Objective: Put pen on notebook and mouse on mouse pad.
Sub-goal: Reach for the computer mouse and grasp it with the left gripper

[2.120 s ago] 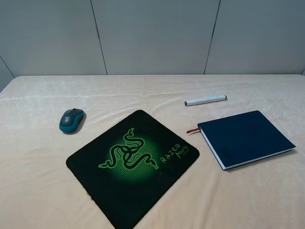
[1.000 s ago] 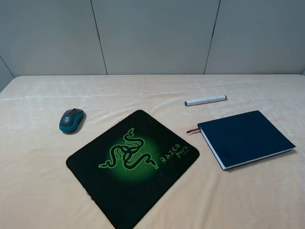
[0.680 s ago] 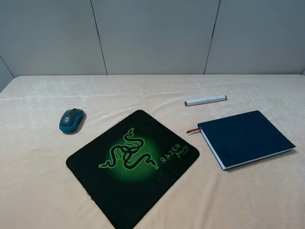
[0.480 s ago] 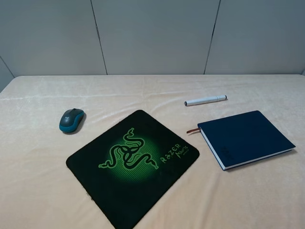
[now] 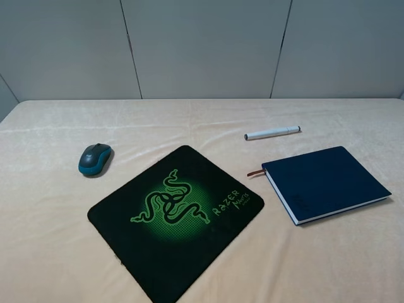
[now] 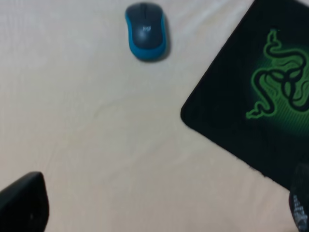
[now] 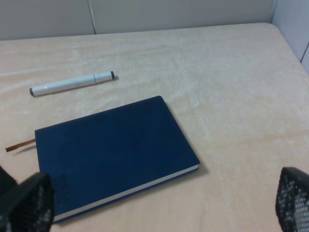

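My left gripper (image 6: 159, 212) and right gripper (image 7: 159, 208) gape wide, empty; mouse (image 5: 95, 158) sits left of the Razer mouse pad (image 5: 189, 252), pen (image 5: 272, 132) and notebook (image 5: 325, 182) right

The high camera looks down from the near side across the whole table (image 5: 57, 252) toward the grey wall (image 5: 202, 47); the left wrist camera, closer, faces almost straight down on the mouse (image 6: 146, 31) and a corner of the mouse pad (image 6: 241, 96); the right wrist camera slants low over the notebook (image 7: 113, 145) and pen (image 7: 72, 83); the high view holds all four.
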`<state>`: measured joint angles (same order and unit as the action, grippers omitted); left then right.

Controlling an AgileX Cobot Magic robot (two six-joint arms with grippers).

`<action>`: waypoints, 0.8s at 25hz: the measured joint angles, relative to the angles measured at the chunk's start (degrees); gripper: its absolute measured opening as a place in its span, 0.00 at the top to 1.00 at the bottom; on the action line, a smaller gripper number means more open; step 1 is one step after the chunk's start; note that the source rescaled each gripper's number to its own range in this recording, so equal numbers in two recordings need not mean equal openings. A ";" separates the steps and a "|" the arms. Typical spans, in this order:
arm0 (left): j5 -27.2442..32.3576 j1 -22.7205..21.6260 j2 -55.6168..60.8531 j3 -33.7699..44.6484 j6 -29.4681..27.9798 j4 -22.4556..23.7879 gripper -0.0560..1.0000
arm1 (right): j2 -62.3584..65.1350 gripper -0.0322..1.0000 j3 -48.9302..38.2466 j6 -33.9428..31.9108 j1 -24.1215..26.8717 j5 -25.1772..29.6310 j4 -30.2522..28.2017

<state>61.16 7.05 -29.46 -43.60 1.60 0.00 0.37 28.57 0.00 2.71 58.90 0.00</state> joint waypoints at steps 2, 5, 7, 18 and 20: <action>0.00 0.00 -6.45 -2.29 -0.07 0.00 0.00 | 0.00 0.00 0.00 0.00 0.00 0.00 0.00; -0.49 0.00 -16.26 -5.68 -0.07 0.00 0.00 | 0.00 0.00 0.00 0.00 0.00 0.00 0.00; -1.25 0.00 -22.81 -7.84 -0.27 0.00 0.00 | 0.00 0.00 0.00 0.00 0.00 0.00 0.00; -8.98 0.00 -50.00 -15.31 -4.95 2.79 0.01 | 0.00 0.00 0.00 0.00 0.00 0.00 0.00; -10.56 0.00 -53.83 -16.28 -5.12 3.69 0.01 | 0.00 0.00 0.00 0.00 0.00 0.00 0.00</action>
<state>50.60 7.05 -83.28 -59.88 -3.53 3.69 0.37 28.57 0.00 2.71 58.90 0.00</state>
